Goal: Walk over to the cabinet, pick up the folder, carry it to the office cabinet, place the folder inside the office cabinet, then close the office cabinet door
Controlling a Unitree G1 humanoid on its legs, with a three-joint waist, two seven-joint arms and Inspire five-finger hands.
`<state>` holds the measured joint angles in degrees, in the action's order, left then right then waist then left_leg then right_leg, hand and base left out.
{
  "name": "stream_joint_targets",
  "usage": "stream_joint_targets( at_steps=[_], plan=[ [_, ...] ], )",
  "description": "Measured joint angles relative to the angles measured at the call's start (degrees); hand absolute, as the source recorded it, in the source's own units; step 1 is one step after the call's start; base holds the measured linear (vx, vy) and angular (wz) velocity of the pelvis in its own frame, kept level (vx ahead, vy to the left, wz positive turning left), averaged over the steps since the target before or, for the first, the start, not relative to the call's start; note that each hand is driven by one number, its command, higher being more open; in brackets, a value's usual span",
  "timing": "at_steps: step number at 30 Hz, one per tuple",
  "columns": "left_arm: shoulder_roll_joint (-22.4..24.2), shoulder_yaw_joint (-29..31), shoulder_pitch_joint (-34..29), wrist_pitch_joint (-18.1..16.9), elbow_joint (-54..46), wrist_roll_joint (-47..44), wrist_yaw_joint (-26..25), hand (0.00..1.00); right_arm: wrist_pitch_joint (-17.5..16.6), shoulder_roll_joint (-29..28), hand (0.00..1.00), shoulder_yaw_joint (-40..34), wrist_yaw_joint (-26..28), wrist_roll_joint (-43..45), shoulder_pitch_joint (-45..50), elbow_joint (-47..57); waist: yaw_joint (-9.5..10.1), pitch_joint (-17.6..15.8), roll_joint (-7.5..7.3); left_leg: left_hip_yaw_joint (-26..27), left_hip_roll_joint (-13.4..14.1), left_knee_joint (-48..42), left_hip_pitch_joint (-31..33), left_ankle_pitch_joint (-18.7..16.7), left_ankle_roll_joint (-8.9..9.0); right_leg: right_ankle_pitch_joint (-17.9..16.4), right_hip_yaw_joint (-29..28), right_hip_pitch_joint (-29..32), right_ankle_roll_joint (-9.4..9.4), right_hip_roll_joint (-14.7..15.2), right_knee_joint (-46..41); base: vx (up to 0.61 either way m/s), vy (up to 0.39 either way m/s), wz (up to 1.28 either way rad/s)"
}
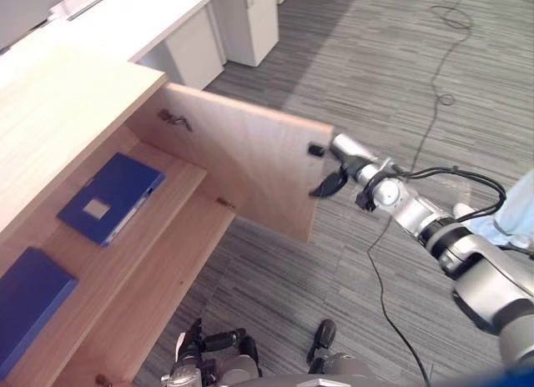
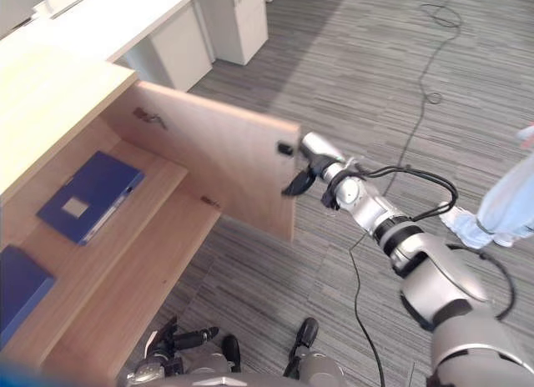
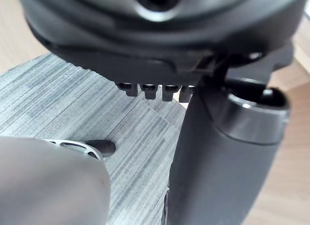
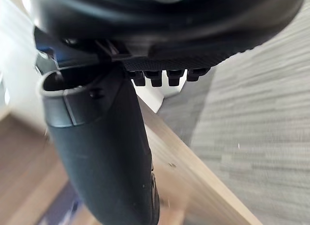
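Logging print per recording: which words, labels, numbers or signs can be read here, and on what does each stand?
No text can be read.
On the folder, a pale label: too small to read.
On the second folder and the door: no print seen.

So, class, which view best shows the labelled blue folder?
The left eye view: the folder lies whole on the shelf, label up. The right eye view shows it whole too, nearer the edge. Right wrist: a blue sliver, maybe.
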<state>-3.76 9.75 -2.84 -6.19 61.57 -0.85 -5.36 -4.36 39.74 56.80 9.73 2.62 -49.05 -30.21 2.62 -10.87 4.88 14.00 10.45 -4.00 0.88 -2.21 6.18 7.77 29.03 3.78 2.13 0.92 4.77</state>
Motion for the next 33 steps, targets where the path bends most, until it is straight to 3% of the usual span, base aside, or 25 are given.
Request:
stream_joint_targets(
  at_steps=[2, 4, 5, 6, 9, 14, 16, 18, 19, 21, 22, 23, 24, 25, 26, 27, 28, 29, 30, 32, 33],
  plan=[
    [-0.12, 0.20, 0.00, 0.00, 0.61, 1.54, 0.83, 1.00, -0.47, 0.05, 1.00, 8.59, 7.03, 0.03, 2.07, 5.06, 0.51, 1.39, -0.17, -0.44, 1.11, 0.00, 0.00, -0.03, 0.08, -0.68, 0.03, 0.01, 0.93, -1.18, 0.00, 0.07, -0.099, -0.04],
    [-0.11, 0.36, -0.01, 0.01, 0.63, 2.01, 1.24, 1.00, -1.00, -2.19, 1.00, 12.07, 11.80, 0.57, 3.78, 7.54, 1.03, 1.86, -0.16, -0.52, 1.81, 0.01, -0.02, -0.02, 0.09, -1.04, 0.06, 0.02, 1.41, -1.96, -0.01, 0.05, -0.078, -0.03],
    [-0.06, 1.03, 0.02, 0.08, 0.65, 2.72, 1.87, 1.00, -1.38, -4.68, 1.00, 15.33, 18.20, 0.87, 3.94, 9.58, 1.61, 2.12, -0.18, -0.51, 2.16, 0.01, -0.02, 0.01, 0.09, -1.25, 0.08, 0.04, 1.70, -2.40, -0.01, 0.05, -0.065, -0.02],
    [0.00, 1.42, -0.03, 0.11, 0.66, 2.75, 2.13, 1.00, -1.53, -5.26, 1.00, 17.00, 20.54, 0.92, 4.06, 10.49, 2.03, 2.36, -0.26, -0.54, 2.28, 0.01, -0.01, 0.02, 0.09, -1.34, 0.10, 0.03, 1.82, -2.55, -0.01, 0.06, -0.062, 0.00],
    [0.04, 4.92, -0.88, 0.66, 0.69, 2.82, 2.69, 1.00, -2.24, -7.75, 1.00, 21.96, 28.52, 0.82, 6.48, 12.44, 3.63, 3.37, -1.79, -0.92, 2.45, 0.10, 0.12, 0.13, 0.03, -1.62, 0.41, 0.06, 1.98, -2.76, -0.01, 0.04, -0.021, 0.05],
    [-0.78, 12.08, -4.07, 1.87, 1.95, 2.61, 3.39, 1.00, -0.93, -7.85, 1.00, 22.88, 31.84, -0.37, 7.10, 12.51, 3.85, 6.33, -6.15, -1.00, 2.25, 0.09, 0.11, 0.11, 0.01, -1.61, 0.46, 0.08, 1.84, -2.36, -0.30, 0.01, 0.001, 0.01],
    [-0.91, 13.51, -4.09, 1.81, 2.33, 2.62, 3.74, 1.00, -0.44, -7.65, 1.00, 22.88, 32.32, -0.39, 7.12, 12.48, 4.47, 7.24, -7.07, -1.41, 2.11, 0.04, 0.10, 0.09, -0.02, -1.68, 0.69, 0.05, 1.77, -2.06, -0.77, 0.03, 0.037, 0.10],
    [-0.54, 14.34, -4.06, 1.81, 2.74, 2.60, 4.16, 1.00, -0.04, -8.06, 1.00, 22.09, 32.52, -0.43, 8.34, 11.90, 5.22, 7.70, -7.10, -3.06, 1.71, -0.19, 0.08, 0.07, -0.29, -2.75, 2.13, -0.13, 1.28, -1.04, -2.70, 0.03, 0.059, 0.34],
    [-0.22, 14.69, -4.02, 1.81, 2.74, 2.59, 4.22, 1.00, -0.02, -8.62, 1.00, 20.07, 32.44, -0.66, 10.50, 10.71, 5.68, 7.75, -6.88, -4.21, 1.39, -0.25, 0.06, 0.17, -0.52, -4.25, 3.38, 0.02, 0.80, 0.04, -5.20, 0.03, 0.108, 0.71],
    [0.27, 15.74, -3.99, 1.85, 2.85, 2.56, 4.50, 1.00, 0.00, -11.69, 1.00, 15.19, 31.36, -2.79, 15.96, 5.81, 6.36, 7.83, -6.66, -8.01, -0.51, -0.49, -0.47, 0.19, -1.24, -10.97, 6.55, 1.73, -0.63, 5.58, -17.06, 0.03, 0.122, 1.10],
    [0.23, 15.83, -4.17, 1.91, 3.05, 2.58, 4.60, 1.00, -0.02, -14.41, 1.00, 11.53, 30.13, -4.50, 19.91, 0.99, 6.37, 8.01, -7.06, -11.65, -3.34, -0.64, -0.80, 0.18, -1.31, -16.12, 9.06, 2.34, -1.83, 11.59, -26.35, 0.06, 0.056, 1.76],
    [0.00, 15.76, -4.49, 1.93, 3.41, 2.57, 4.54, 1.00, -0.31, -17.72, 1.00, 5.50, 27.82, -6.78, 25.04, -4.95, 6.44, 8.73, -7.76, -16.38, -6.57, -0.64, -0.88, -0.05, -1.71, -19.08, 10.37, 2.03, -2.56, 16.94, -34.02, 0.06, 0.035, 1.93],
    [-0.02, 15.71, -4.53, 1.94, 3.49, 2.55, 4.47, 1.00, -0.59, -19.33, 1.00, 1.93, 25.71, -8.66, 27.53, -7.65, 6.42, 9.04, -8.17, -18.76, -7.87, -0.90, -0.86, -0.08, -2.00, -19.25, 8.95, 2.09, -2.06, 18.83, -36.97, 0.05, 0.039, 2.00],
    [-0.02, 15.62, -4.62, 1.87, 3.68, 2.55, 4.39, 1.00, -0.86, -21.73, 1.00, -4.80, 22.64, -11.06, 31.10, -11.87, 6.18, 9.05, -7.66, -23.15, -9.36, -1.72, -0.27, -0.05, -2.47, -18.90, 4.65, 2.19, -0.76, 19.85, -39.88, 0.02, 0.050, 2.16],
    [-0.05, 15.61, -4.76, 1.97, 3.77, 2.43, 4.44, 1.00, -1.49, -24.95, 1.00, -14.72, 18.76, -14.31, 34.61, -17.79, 6.04, 8.63, -6.73, -28.68, -10.87, -2.77, 0.69, 0.34, -3.13, -17.98, -4.45, 2.71, 0.94, 18.78, -42.23, 0.01, 0.003, 2.65],
    [-0.16, 15.94, -5.14, 2.34, 3.85, 1.16, 4.14, 1.00, -1.56, -28.61, 1.00, -25.08, 13.30, -18.46, 36.25, -24.81, 5.74, 8.53, -6.15, -34.03, -11.92, -3.53, 1.92, 0.66, -3.49, -18.81, -16.10, 4.12, 1.29, 15.70, -43.66, 0.01, -0.055, 2.20],
    [-0.25, 16.06, -5.20, 2.54, 3.87, 0.86, 3.96, 1.00, -1.37, -29.62, 1.00, -28.08, 11.87, -19.07, 36.48, -26.76, 5.54, 8.55, -6.16, -35.64, -12.35, -3.68, 2.38, 0.84, -3.54, -19.87, -19.43, 3.95, 0.83, 14.45, -43.09, -0.01, -0.144, 2.59],
    [-1.00, 16.44, -5.07, 3.62, 4.00, -0.29, 2.93, 1.00, -0.59, -31.87, 1.00, -40.39, 6.13, -21.29, 37.08, -32.95, 4.27, 8.53, -6.41, -43.11, -14.81, -4.19, 4.84, 2.18, -2.82, -23.22, -32.59, 2.50, -2.78, 9.42, -38.01, -0.04, -0.197, 2.72],
    [-1.74, 16.52, -4.67, 4.25, 3.85, -1.08, 2.41, 1.00, 0.55, -32.42, 1.00, -48.59, 2.30, -21.29, 37.86, -36.45, 3.55, 7.98, -7.07, -48.26, -16.88, -3.67, 6.29, 3.51, -1.55, -24.01, -40.07, 0.97, -5.48, 7.15, -33.10, -0.08, -0.212, 2.91],
    [-2.11, 19.13, -5.19, 5.08, 3.37, -1.25, 1.74, 1.00, 2.59, -33.10, 1.00, -56.62, -2.16, -19.78, 40.32, -39.76, 3.85, 7.84, -7.45, -53.99, -17.68, -0.92, 6.98, 4.77, -0.95, -26.78, -42.81, -2.47, -8.17, 6.85, -28.30, -0.15, -0.225, 2.02],
    [-1.98, 21.32, -5.58, 5.61, 2.77, -1.54, 1.11, 1.00, 3.86, -33.18, 1.00, -58.72, -3.66, -17.68, 42.20, -40.73, 4.25, 7.76, -6.72, -56.29, -16.19, 2.01, 7.31, 5.42, -0.52, -27.62, -39.53, -3.34, -8.42, 6.46, -26.36, -0.18, -0.228, 1.64]
  ],
)
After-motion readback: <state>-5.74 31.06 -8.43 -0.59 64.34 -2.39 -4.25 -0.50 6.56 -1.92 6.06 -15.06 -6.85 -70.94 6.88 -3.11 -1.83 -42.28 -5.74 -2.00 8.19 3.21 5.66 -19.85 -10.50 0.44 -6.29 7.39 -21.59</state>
